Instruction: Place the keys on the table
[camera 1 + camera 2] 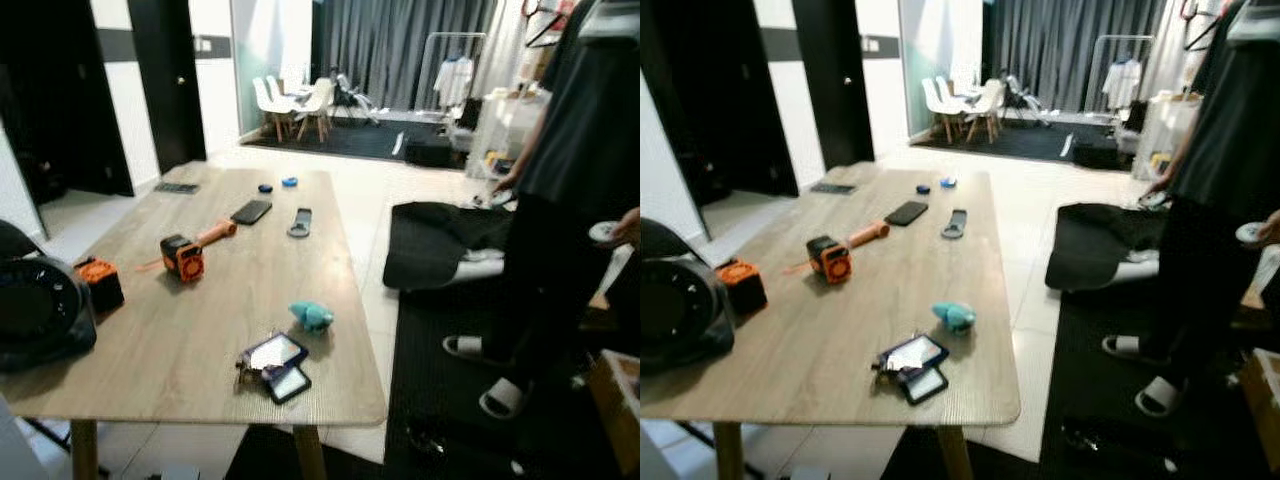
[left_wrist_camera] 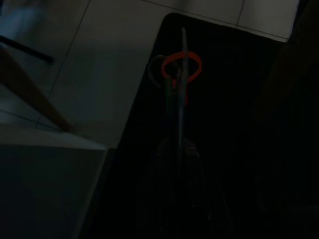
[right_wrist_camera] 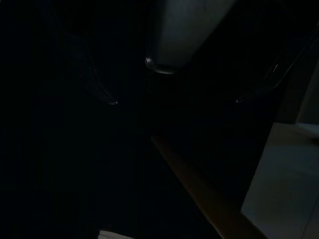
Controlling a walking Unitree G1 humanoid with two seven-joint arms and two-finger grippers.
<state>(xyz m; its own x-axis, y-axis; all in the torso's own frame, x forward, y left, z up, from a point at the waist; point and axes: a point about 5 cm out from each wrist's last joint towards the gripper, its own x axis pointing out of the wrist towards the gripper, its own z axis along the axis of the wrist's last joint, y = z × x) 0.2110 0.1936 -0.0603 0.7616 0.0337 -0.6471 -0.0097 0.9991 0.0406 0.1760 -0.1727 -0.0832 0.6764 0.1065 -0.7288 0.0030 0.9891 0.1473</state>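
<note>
Currently the left end effector (image 2: 182, 64) hangs low beside the light wooden counter (image 1: 200, 300), fingers together on the metal keys with orange ring (image 2: 182, 67). Counter surface lies above. Right end effector: state cannot be determined.

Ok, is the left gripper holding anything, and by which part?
Left gripper seems to pinch the keys by the end away from their orange ring; too dark for certainty.

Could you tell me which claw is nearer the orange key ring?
Left. The left claw holds the keys with the orange ring beyond its fingertips over the dark mat; the right claw hangs by a table leg.
</note>
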